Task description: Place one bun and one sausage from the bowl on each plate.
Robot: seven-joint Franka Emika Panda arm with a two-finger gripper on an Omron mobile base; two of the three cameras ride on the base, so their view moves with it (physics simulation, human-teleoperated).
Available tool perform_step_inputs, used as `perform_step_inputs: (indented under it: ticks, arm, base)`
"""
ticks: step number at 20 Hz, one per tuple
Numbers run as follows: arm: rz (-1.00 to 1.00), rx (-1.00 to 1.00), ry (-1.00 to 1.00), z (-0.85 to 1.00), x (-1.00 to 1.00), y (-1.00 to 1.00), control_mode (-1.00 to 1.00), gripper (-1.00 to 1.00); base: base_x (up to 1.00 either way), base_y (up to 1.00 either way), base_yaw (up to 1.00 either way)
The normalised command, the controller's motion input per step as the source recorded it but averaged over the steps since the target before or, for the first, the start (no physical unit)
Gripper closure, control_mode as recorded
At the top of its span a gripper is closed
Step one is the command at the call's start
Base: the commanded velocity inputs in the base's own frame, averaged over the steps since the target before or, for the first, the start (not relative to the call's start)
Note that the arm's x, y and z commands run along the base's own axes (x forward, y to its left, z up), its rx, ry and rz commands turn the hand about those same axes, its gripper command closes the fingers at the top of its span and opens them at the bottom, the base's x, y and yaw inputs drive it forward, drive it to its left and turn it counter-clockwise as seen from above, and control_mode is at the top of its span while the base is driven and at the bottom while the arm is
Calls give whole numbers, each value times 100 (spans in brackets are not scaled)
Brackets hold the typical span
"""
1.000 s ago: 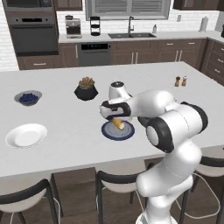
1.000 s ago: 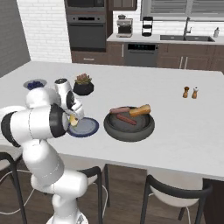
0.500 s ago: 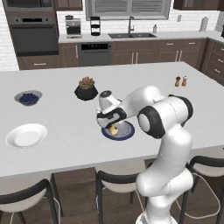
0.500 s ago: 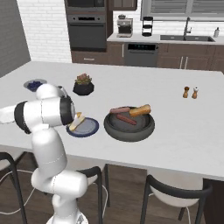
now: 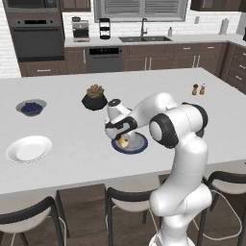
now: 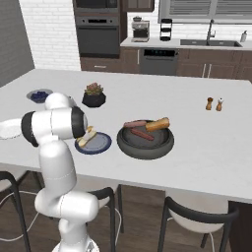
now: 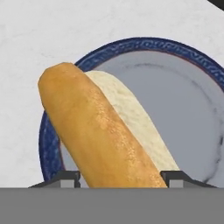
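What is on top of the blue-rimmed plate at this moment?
A single bun lies on the blue-rimmed plate, toward one side, between the tips of the tool. The rest of the plate face is bare; the bun covers what lies under it.

A black pot with a succulent (image 5: 94,98) stands on the white counter (image 5: 62,158). Left of the pot sits a small bowl of blueberries (image 5: 31,107). Far right of the pot, two shakers (image 5: 198,89) stand side by side. Behind the pot, across the room, are an oven (image 5: 37,41), sink (image 5: 143,38) and coffee maker (image 5: 79,29).
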Motion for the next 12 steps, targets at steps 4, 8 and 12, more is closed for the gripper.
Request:
perform_step_inputs:
  ticks: [4,8,12]
  arm:
    - [0,0,-6,0,4,-2,-100,-100]
    - [0,0,-1,0,1,-3,-100,-100]
    - [0,0,0,6,-1,0,-100,-100]
  base:
    - [0,0,0]
    - [0,0,0]
    - [0,0,0]
